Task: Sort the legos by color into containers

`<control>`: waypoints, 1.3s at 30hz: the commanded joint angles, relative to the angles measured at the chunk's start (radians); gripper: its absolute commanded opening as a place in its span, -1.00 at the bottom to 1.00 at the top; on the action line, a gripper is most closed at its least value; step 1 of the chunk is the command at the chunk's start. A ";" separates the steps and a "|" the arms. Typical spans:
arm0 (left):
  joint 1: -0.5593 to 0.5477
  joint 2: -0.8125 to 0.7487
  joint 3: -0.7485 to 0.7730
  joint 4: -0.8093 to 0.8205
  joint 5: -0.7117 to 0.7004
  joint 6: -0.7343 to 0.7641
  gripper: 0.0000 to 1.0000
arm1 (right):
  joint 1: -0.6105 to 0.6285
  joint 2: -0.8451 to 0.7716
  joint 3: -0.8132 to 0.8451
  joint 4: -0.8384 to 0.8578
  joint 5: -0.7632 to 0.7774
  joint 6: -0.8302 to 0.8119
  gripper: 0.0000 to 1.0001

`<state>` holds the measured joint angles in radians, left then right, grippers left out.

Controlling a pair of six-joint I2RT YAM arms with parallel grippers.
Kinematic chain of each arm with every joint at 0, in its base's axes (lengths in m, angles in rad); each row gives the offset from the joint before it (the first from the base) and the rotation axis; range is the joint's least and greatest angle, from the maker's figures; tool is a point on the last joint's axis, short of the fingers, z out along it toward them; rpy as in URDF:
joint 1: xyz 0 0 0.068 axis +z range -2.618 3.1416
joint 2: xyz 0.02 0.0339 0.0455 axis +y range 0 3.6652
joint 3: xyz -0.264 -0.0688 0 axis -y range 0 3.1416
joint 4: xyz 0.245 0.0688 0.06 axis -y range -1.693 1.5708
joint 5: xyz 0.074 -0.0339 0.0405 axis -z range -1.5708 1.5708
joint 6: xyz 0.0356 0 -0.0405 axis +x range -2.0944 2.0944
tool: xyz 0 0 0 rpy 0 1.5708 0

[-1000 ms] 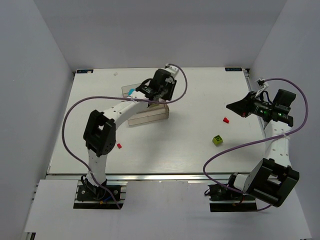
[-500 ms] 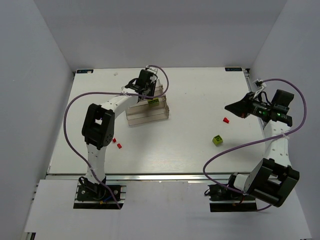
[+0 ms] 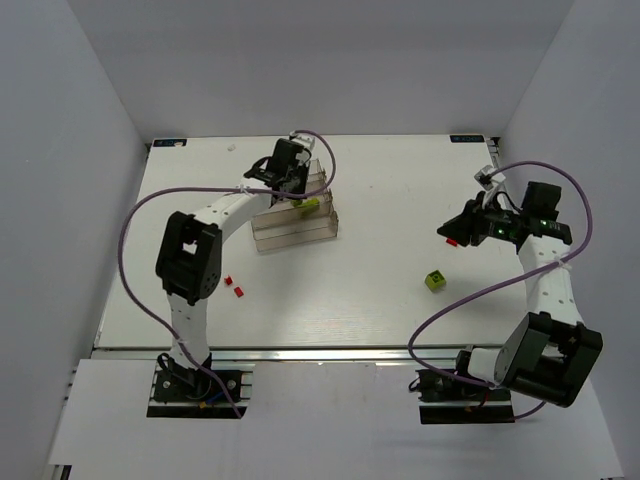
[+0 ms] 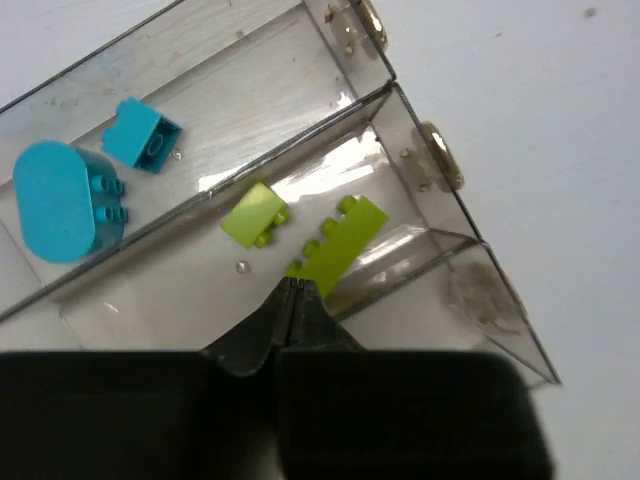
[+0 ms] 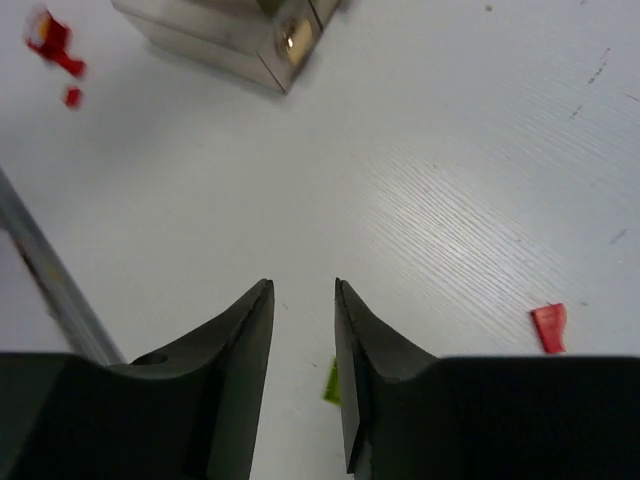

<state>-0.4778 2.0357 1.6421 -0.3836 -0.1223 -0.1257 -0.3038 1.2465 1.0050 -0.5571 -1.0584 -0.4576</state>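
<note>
Left hand [image 4: 290, 293], fingers pressed together, hangs over lime legos [image 4: 252, 214] in the containers [image 4: 250, 90] at 11 o'clock; right hand [image 5: 303, 300], slightly parted, at 3 o'clock.

The clear, smoky rack of containers [image 3: 300, 228] stands on the far half of the table, three long narrow troughs joined side by side in steps. One trough holds two cyan pieces, a rounded cyan brick [image 4: 55, 203] and a square cyan brick [image 4: 140, 135] just beside it. The neighbouring trough holds a small lime brick [image 4: 253, 215] and a flat lime plate [image 4: 335, 250], the plate tilted with its studs along one edge.

Several pieces lie loose on the table. A lime-green cube [image 3: 435, 280] sits on the right half with a small red wedge [image 3: 452, 241] beyond it. Near the rack's left side lies a tiny red brick [image 3: 228, 279] – a second red brick [image 3: 239, 291] is just beside it.
</note>
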 commanded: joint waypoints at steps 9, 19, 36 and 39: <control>0.001 -0.702 -0.471 0.135 0.296 -0.045 0.44 | 0.072 0.007 -0.077 -0.457 0.259 -1.241 0.43; 0.001 -0.904 -0.643 0.161 0.180 0.009 0.74 | 0.137 0.303 0.156 -0.678 0.351 -1.576 0.78; 0.001 -0.911 -0.634 0.146 0.176 0.017 0.78 | 0.285 0.401 0.078 -0.521 0.615 -1.546 0.65; 0.001 -0.908 -0.636 0.147 0.171 0.015 0.79 | 0.295 0.406 0.061 -0.488 0.649 -1.527 0.64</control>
<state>-0.4774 1.1511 1.0027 -0.2352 0.0608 -0.1192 -0.0185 1.6489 1.0782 -1.0721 -0.4675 -1.9663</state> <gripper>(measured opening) 0.894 0.821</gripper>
